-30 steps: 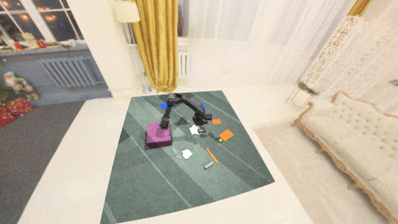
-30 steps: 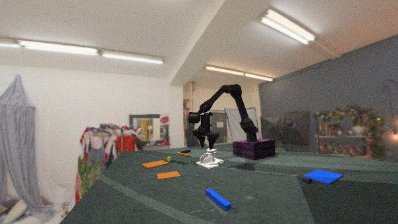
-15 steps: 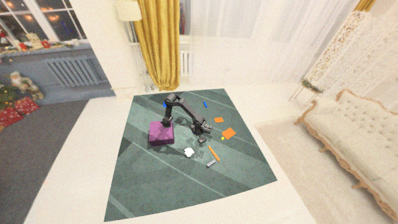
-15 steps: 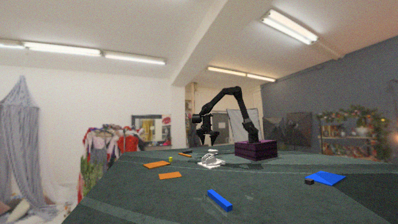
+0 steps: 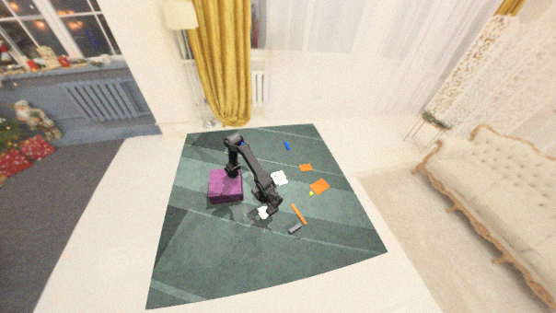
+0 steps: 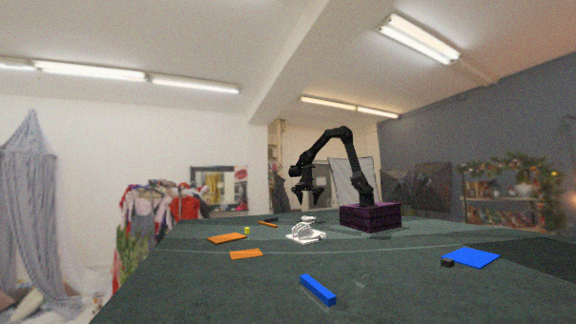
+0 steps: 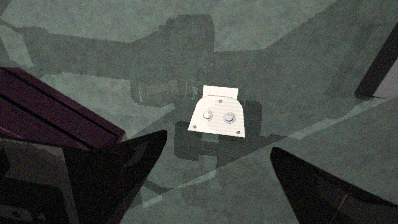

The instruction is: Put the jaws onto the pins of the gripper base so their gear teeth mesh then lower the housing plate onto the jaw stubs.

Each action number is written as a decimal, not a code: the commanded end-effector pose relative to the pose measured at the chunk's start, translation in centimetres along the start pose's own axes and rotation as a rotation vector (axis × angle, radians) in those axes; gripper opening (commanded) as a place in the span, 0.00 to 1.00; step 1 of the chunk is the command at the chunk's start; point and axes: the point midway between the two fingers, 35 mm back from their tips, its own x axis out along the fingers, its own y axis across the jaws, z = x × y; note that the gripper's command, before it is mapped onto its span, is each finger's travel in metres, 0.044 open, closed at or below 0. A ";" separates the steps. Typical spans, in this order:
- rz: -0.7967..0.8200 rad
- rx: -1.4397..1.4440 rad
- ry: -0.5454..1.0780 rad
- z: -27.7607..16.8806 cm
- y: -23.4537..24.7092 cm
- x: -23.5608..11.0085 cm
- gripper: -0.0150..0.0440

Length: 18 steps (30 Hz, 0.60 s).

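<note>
Hand (image 5: 268,213) (image 6: 307,204) (image 7: 217,143) wide open, empty, above 1 apparently ribbed white plate (image 5: 262,212) (image 7: 218,121) with 2 round holes.

Blue bar (image 5: 287,145) (image 6: 318,290), yellow cube (image 5: 311,193) (image 6: 246,230).

We find the housing plate (image 5: 262,212) (image 7: 218,123) matt white, resembling plastic, with fine parallel ridging across its face. We note the gripper base (image 5: 279,178) (image 6: 303,238) in similar matt white. The arm (image 5: 252,162) (image 6: 353,159) presents a dark, low-sheen finish. We record the plinth (image 5: 225,186) (image 6: 370,217) (image 7: 47,107) as matt purple with grooved sides. The blue bar (image 5: 286,145) (image 6: 318,289) appears smooth and flat-sided. We observe mottled, cloth-like texture on the green mat (image 5: 221,258) (image 6: 215,295) (image 7: 300,175).
</note>
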 end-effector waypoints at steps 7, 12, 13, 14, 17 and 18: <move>-0.007 -0.028 -0.007 -0.7 -0.3 2.2 1.00; -0.007 -0.028 -0.008 -0.7 -0.2 3.7 1.00; -0.007 -0.028 -0.008 -0.7 -0.2 3.7 1.00; -0.007 -0.028 -0.008 -0.7 -0.2 3.7 1.00; -0.007 -0.028 -0.008 -0.7 -0.2 3.9 1.00; -0.007 -0.028 -0.008 -0.7 -0.2 4.1 1.00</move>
